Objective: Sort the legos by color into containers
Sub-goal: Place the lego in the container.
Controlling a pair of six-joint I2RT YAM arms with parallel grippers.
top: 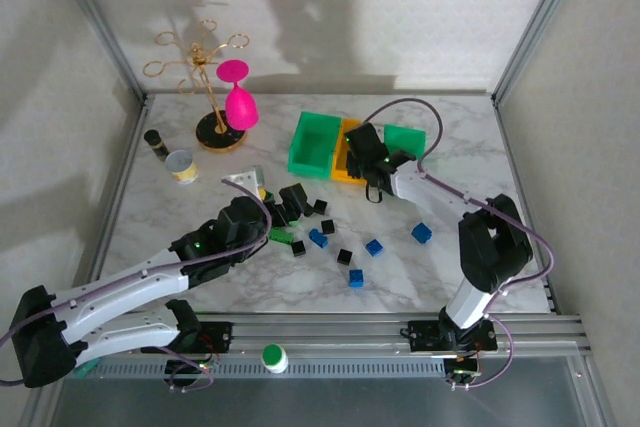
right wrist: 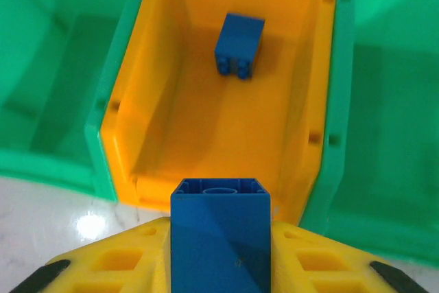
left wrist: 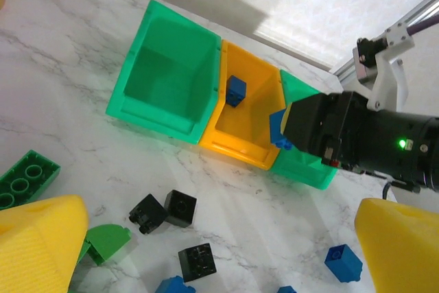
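Three joined bins stand at the back: a green one (top: 318,142), a yellow one (top: 347,162) and a second green one (top: 405,139). My right gripper (top: 372,165) (right wrist: 221,262) hovers at the yellow bin's (right wrist: 147,101) near rim, shut on a blue brick (right wrist: 221,238) (left wrist: 278,128). Another blue brick (right wrist: 239,44) (left wrist: 235,90) lies inside that bin. My left gripper (top: 283,207) (left wrist: 219,252) hangs open over loose legos: black ones (left wrist: 180,207) (left wrist: 197,261), green ones (left wrist: 27,176) (left wrist: 106,240) and a blue one (left wrist: 343,263).
More blue bricks (top: 421,232) (top: 374,246) (top: 356,278) lie mid-table. A gold glass rack (top: 205,77) with a pink glass (top: 238,102), a tin can (top: 181,165) and a small dark bottle (top: 156,140) stand at the back left. Metal frame posts edge the table.
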